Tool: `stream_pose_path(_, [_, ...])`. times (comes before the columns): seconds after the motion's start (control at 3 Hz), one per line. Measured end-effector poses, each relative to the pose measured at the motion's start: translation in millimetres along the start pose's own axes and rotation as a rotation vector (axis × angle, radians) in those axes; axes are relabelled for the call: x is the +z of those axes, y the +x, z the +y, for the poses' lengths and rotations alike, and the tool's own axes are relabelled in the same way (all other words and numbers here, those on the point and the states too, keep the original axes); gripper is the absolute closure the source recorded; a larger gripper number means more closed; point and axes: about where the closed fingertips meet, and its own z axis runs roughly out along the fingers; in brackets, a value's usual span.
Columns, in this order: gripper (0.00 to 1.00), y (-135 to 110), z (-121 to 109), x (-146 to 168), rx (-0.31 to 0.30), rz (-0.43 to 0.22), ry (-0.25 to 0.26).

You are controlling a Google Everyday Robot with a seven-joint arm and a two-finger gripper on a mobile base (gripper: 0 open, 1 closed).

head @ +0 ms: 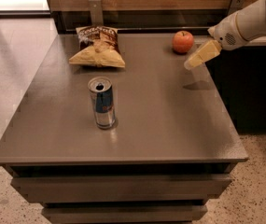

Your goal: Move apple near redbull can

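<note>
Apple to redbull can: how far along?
Done: nothing; the apple sits at the far side of the table, well apart from the redbull can. In hand: the gripper hovers beside the apple, not touching it. Left: grasp, carry, set down by the can.

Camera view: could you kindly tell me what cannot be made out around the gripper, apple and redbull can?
- The gripper, right of the apple above the table: its arm is cut off by the right edge.
- Depth gap between gripper and apple: one view cannot settle it.
- The redbull can: its far side faces away.
- The chip bag: lettering too small to read.
- Table's base: cut off by the bottom edge.
</note>
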Motion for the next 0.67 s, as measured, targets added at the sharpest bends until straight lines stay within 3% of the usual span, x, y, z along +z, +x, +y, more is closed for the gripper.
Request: stream_pose_path(0.67, [0.0,-3,-28,44,0.055,-0.111,0.001])
